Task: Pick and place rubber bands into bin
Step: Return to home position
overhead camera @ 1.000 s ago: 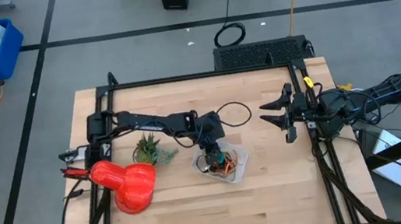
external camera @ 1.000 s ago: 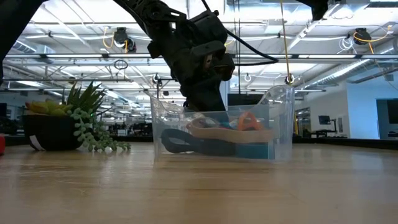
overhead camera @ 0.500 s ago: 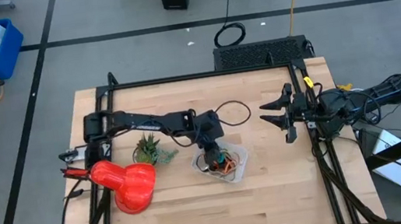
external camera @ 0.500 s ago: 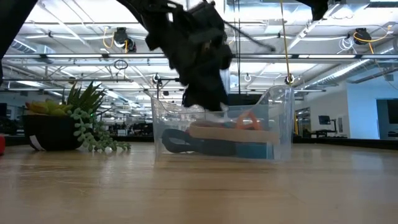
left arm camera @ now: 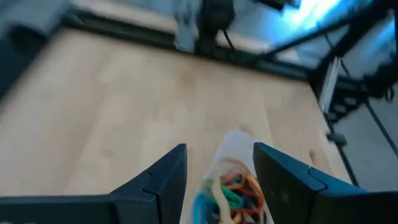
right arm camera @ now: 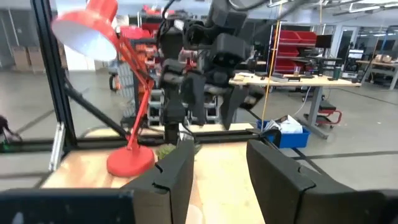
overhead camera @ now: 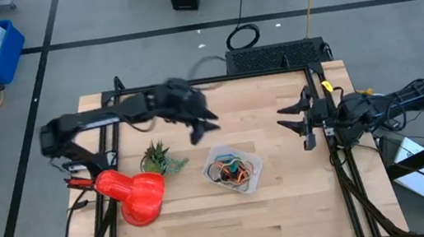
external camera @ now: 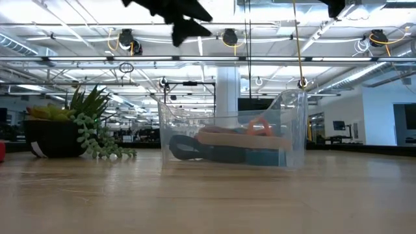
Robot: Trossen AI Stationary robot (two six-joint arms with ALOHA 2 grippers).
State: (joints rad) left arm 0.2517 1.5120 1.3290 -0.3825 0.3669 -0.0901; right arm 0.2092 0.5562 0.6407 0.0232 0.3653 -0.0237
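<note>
The clear bin [overhead camera: 253, 163] stands on the wooden table right of its middle and holds a heap of rubber bands [overhead camera: 234, 173] in orange, green, blue and tan. In the low view they lie on the bin's floor [external camera: 227, 147]. My left gripper [overhead camera: 203, 128] hangs open high above the table, near the far side of the bin, and nothing is between its fingers [left arm camera: 163, 182]. In its wrist view the bands [left arm camera: 233, 190] show below it. At the table's right edge my right gripper [overhead camera: 296, 122] waits open and empty.
A red desk lamp [overhead camera: 136, 196] stands at the table's near left. A small potted plant [overhead camera: 159, 157] stands between it and the bin. Black frame rails [overhead camera: 215, 80] run along the table's far, left and right edges. Bare wood [overhead camera: 211, 231] lies in front of the bin.
My left gripper has risen out of the bin and swung up and toward the table's far side, tipping from pointing steeply down to pointing more nearly level. The bin and the bands in it have stayed where they were.
</note>
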